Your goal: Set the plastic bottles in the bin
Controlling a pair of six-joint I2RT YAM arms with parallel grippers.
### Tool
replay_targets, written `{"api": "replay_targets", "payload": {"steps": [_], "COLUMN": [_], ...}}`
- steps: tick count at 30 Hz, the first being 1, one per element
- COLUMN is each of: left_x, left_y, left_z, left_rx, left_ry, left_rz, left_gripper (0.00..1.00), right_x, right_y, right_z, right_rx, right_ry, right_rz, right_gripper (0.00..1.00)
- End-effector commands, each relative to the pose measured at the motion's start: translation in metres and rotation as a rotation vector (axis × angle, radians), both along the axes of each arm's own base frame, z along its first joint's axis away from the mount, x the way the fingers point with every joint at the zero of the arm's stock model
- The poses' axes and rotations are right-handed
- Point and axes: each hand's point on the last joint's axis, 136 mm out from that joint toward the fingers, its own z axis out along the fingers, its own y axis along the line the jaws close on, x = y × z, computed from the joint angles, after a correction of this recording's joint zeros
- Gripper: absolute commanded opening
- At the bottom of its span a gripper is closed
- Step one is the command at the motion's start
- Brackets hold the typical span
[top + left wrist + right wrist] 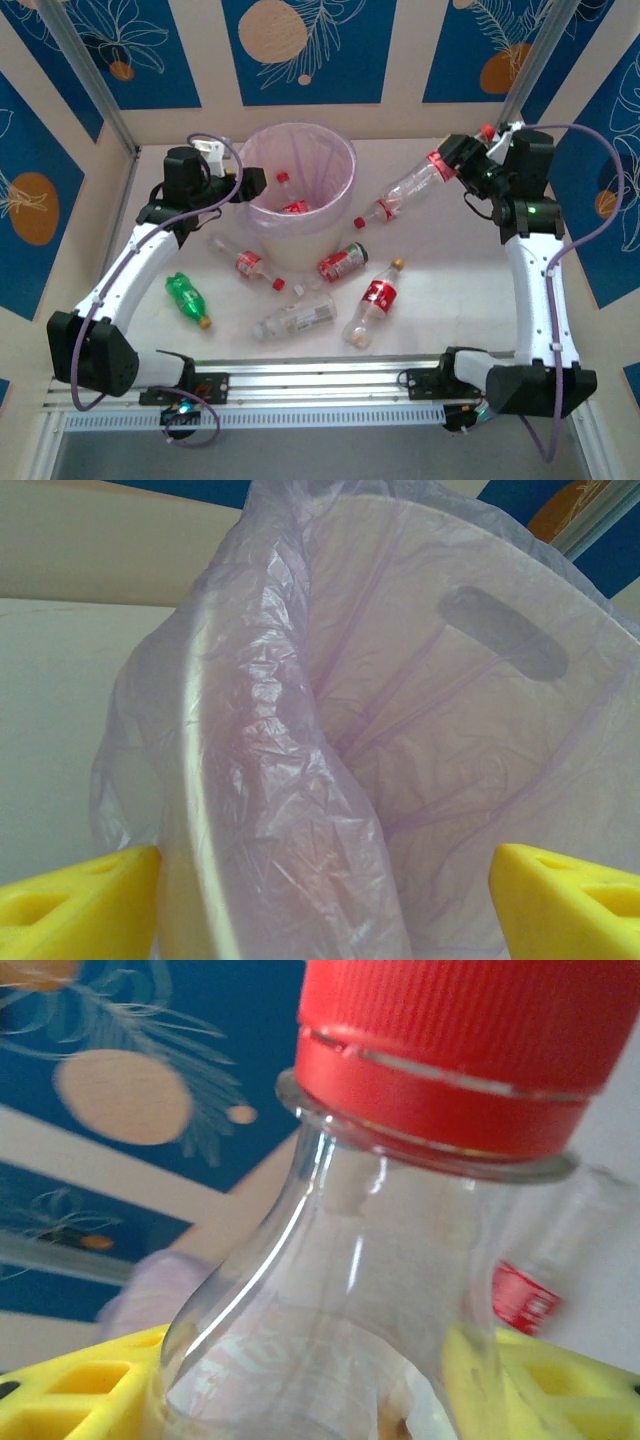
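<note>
Pale table (440, 290) w/ blue-and-cream leaf-print walls (300, 50) behind. The bin (345, 150) sits at the far middle, and one red-capped bottle (293, 200) already lies inside it. Your right gripper (458, 163) is clamped on the held bottle (415, 182), which looks raised off the table, to the right of the bin. In the wrist view the yellow fingers (90, 1390) pinch its clear shoulder just below the red cap (450, 1050). Its long axis runs diagonal: cap end back toward the wrist, base end aimed down-left at the bin. It looks empty, so prob. very light, thin-walled and slick. The body would likely dent under a squeeze, while the neck/shoulder should be stiffest, so that's the spot to hold. The long body may swing if you move fast. Your left gripper (255, 183) is spread wide w/ nothing in it, right at the bin's left rim. More bottles lie flat between the arms and the bin, incl. a green one (187, 297), a pale-labelled one (295, 318) and a yellow-capped one (372, 300).
</note>
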Motion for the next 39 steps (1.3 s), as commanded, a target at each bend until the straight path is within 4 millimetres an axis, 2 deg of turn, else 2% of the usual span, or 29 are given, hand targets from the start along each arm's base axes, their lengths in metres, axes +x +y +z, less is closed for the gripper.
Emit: {"api": "replay_targets", "payload": {"steps": [1,5,7,11,15,21,26,34,39], "left_x": [-0.017,-0.019,-0.019,-0.020,-0.021,-0.021,-0.022,-0.022,-0.022], "left_y": [-0.003,-0.006,-0.007,-0.008,-0.008,-0.008,-0.008,-0.007,-0.007], "left_z": [-0.064,-0.063,-0.062,-0.059,-0.057,-0.056,-0.055,-0.055,-0.054], "left_rx": [0.123,0.120,0.120,0.120,0.119,0.120,0.123,0.126,0.128], "left_ry": [0.170,0.170,0.166,0.158,0.152,0.149,0.146,0.145,0.143], "left_rz": [-0.048,-0.056,-0.060,-0.062,-0.062,-0.063,-0.061,-0.059,-0.058], "left_gripper": [0.83,0.83,0.83,0.83,0.83,0.83,0.83,0.83,0.84], "right_x": [-0.013,-0.009,-0.002,0.012,0.029,0.053,0.063,0.067,0.068], "right_y": [0.029,0.067,0.085,0.123,0.155,0.201,0.237,0.284,0.306], "right_z": [0.033,0.065,0.072,0.077,0.069,0.037,0.006,-0.064,-0.104], "right_rx": [-0.005,-0.049,-0.072,-0.126,-0.170,-0.229,-0.314,-0.419,-0.490], "right_ry": [-0.061,-0.144,-0.162,-0.189,-0.187,-0.146,-0.098,0.016,0.072], "right_rz": [0.088,0.181,0.222,0.298,0.346,0.421,0.496,0.619,0.676], "right_gripper": [0.62,0.61,0.61,0.60,0.60,0.59,0.60,0.60,0.60]}}
